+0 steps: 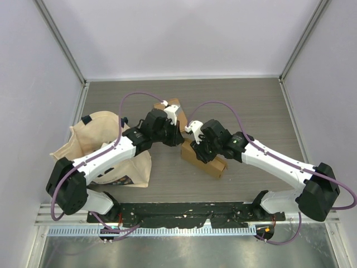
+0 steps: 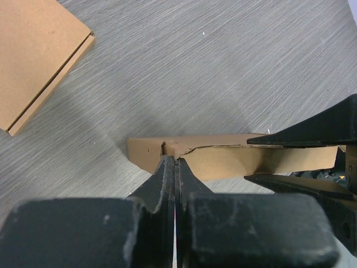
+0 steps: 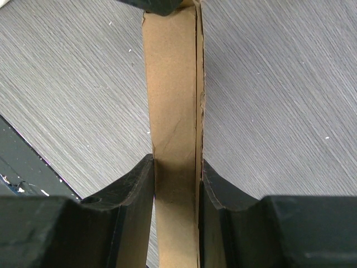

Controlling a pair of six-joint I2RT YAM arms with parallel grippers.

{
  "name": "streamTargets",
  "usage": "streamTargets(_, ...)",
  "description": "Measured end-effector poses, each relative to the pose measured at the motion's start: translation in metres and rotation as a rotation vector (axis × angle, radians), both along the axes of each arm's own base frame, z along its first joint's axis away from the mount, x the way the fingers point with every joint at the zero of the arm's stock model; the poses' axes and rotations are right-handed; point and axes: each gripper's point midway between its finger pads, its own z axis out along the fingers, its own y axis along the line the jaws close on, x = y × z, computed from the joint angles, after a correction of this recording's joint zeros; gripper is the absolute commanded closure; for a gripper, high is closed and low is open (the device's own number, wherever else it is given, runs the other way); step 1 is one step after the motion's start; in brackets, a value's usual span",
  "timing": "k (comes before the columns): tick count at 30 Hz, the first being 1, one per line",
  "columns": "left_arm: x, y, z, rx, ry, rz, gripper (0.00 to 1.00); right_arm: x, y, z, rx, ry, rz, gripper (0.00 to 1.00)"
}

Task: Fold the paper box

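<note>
Brown card box (image 1: 203, 160) is held above the worktop (image 1: 251, 106), with a paper bag (image 1: 95, 139) well to its left; both arms reach in over it.

Left wrist view: the left pincer (image 2: 175, 163) is closed tight on the box's thin top edge, likely to crease or tuck a flap. A second, flat card box (image 2: 33, 56) lies just behind the box.

Right wrist view: the right pincer (image 3: 175, 178) clamps the box across its narrow width, fingers touching both sides, apparently bracing it against the other arm's pull.
</note>
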Motion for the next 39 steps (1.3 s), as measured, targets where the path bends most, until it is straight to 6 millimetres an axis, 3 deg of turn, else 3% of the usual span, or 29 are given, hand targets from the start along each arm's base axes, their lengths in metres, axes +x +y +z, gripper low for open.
streamTargets(16,-0.001,0.007,-0.004,-0.007,-0.092,0.067,1.00,0.003,-0.001,0.001,-0.008,-0.011,-0.002,0.84)
streamTargets(19,-0.001,0.006,-0.005,-0.001,-0.100,0.074,1.00,0.003,-0.001,0.001,-0.007,-0.011,-0.006,0.72)
streamTargets(20,-0.001,0.006,-0.005,0.001,-0.103,0.077,1.00,0.003,-0.001,0.001,-0.005,-0.012,-0.011,0.62)
streamTargets(23,-0.001,0.005,-0.005,0.006,-0.112,0.086,1.00,0.005,-0.002,0.001,0.000,-0.012,-0.048,0.44)
streamTargets(29,0.001,0.009,-0.008,0.023,-0.121,0.112,1.00,0.006,-0.015,0.007,0.046,-0.005,-0.242,0.26)
streamTargets(36,0.003,0.011,-0.008,0.027,-0.124,0.129,1.00,-0.011,-0.042,0.046,0.165,0.045,-0.526,0.24)
streamTargets(39,0.003,0.011,-0.009,0.027,-0.121,0.133,1.00,-0.026,-0.057,0.059,0.221,0.086,-0.632,0.34)
